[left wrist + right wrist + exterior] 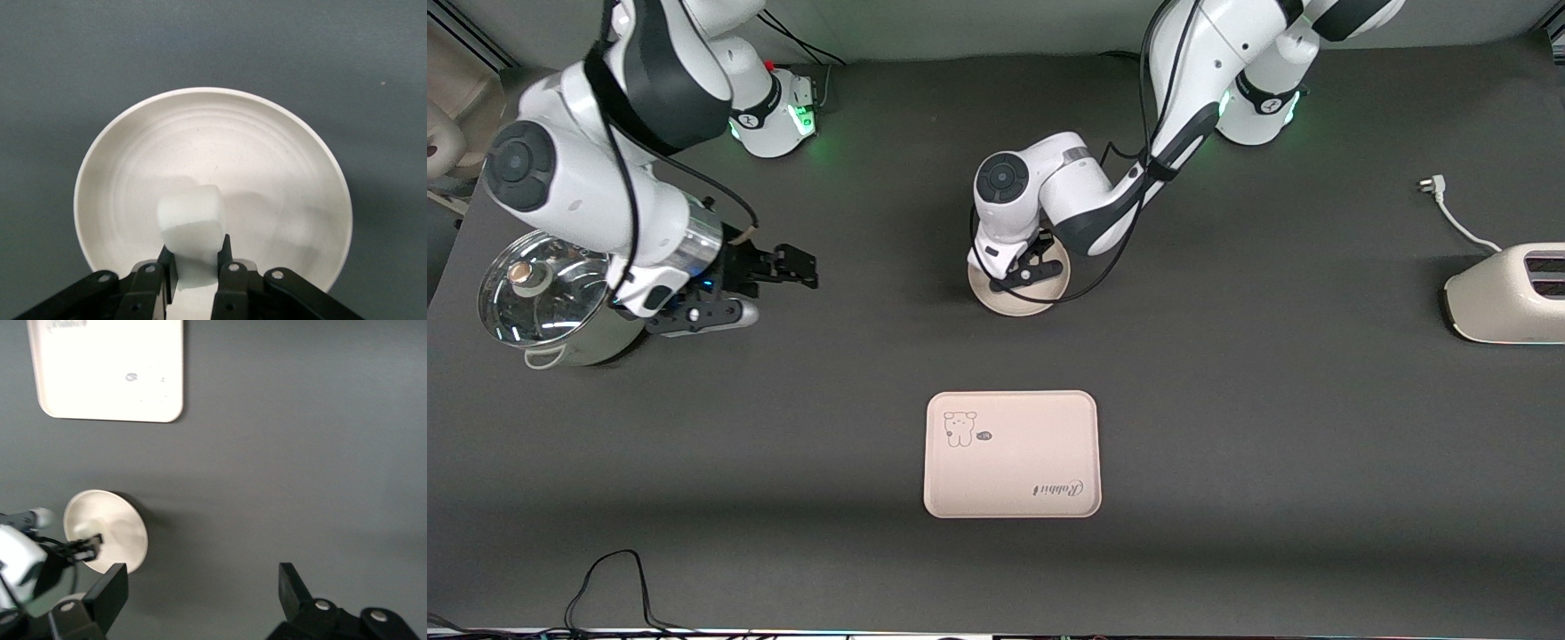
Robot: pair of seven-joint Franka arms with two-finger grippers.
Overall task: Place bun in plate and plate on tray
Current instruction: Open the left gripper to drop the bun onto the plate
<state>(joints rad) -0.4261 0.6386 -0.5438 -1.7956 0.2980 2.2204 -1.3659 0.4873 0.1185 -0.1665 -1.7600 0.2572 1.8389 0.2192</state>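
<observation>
1. The left gripper [195, 263] hangs over the plate [1049, 298], its fingers [168, 265] pressed against both sides of the bun [191, 223]; the left wrist view shows the white lump pinched between them, seen against the plate's inner surface.
2. Whether the bun touches the plate's floor cannot be told.
3. The plate sits on the dark worktop [1272, 400] near the middle, farther from the front camera than the tray [1011, 454], and well apart from it.
4. The tray lies flat with nothing on it; its cartoon animal and "Rabbit" script are visible on its surface.
5. The right gripper [769, 284] moves above the worktop just beside a lidded cream pot [551, 298] at the right arm's end; its fingers [107, 597] are spread wide with nothing between them.
6. A cream toaster [1507, 293] stands at the left arm's end of the worktop, its cord trailing toward the robots' bases.
</observation>
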